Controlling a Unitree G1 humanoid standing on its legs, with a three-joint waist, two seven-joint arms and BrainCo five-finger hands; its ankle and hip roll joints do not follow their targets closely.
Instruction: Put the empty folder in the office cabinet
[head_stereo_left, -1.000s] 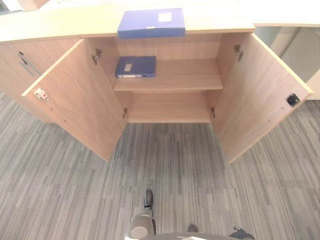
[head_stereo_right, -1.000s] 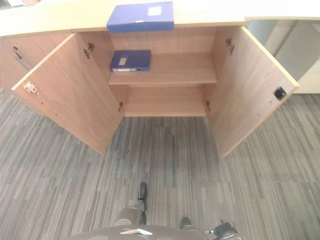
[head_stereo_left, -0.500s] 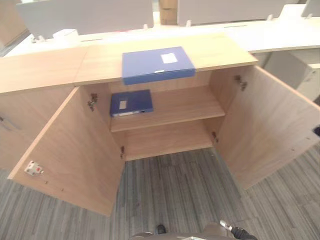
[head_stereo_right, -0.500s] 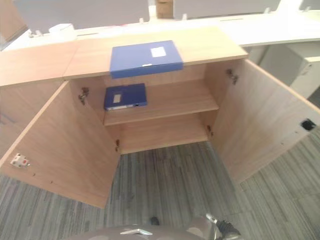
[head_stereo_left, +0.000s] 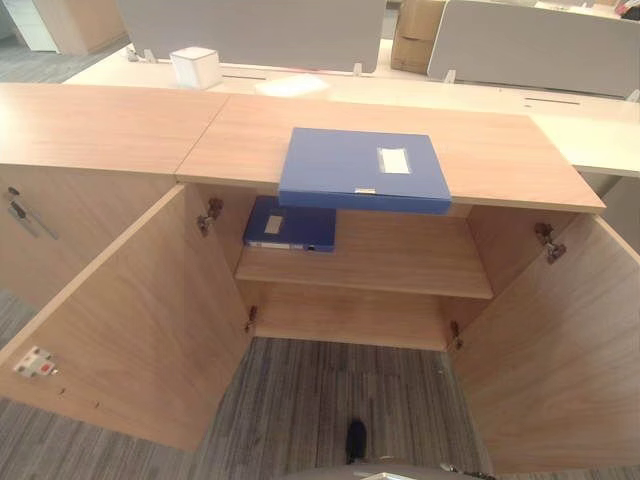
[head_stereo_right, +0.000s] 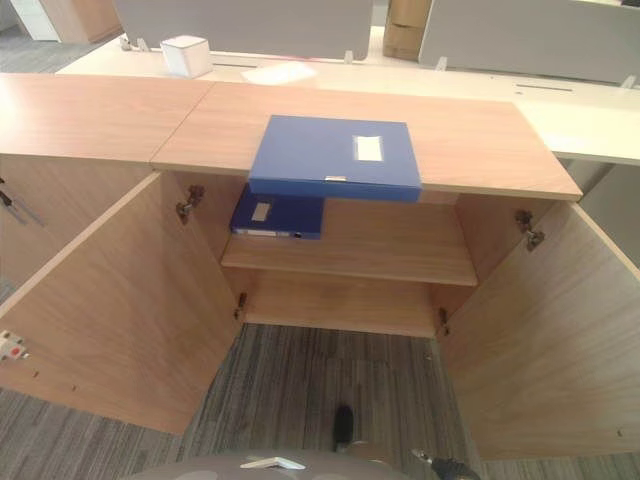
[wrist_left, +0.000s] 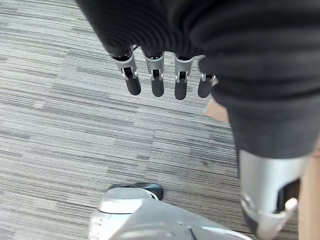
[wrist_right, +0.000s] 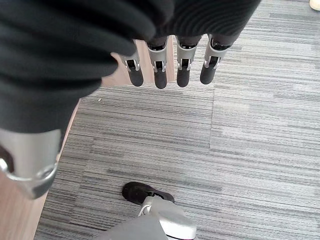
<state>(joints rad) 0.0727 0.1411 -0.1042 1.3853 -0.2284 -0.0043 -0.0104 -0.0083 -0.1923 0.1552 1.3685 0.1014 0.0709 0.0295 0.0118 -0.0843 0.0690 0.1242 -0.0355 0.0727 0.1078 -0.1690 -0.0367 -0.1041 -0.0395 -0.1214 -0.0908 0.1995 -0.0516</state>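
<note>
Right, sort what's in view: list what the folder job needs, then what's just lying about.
For the job:
- blue folder on the cabinet top
- office cabinet, both doors open
- upper shelf
- left hand and right hand, both open over the carpet

Lying about:
- second blue folder on the shelf
- white box on the desk behind

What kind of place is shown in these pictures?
Most likely an office: a wooden cabinet with open doors, blue file boxes on it, grey desk dividers behind, and striped grey carpet.
</note>
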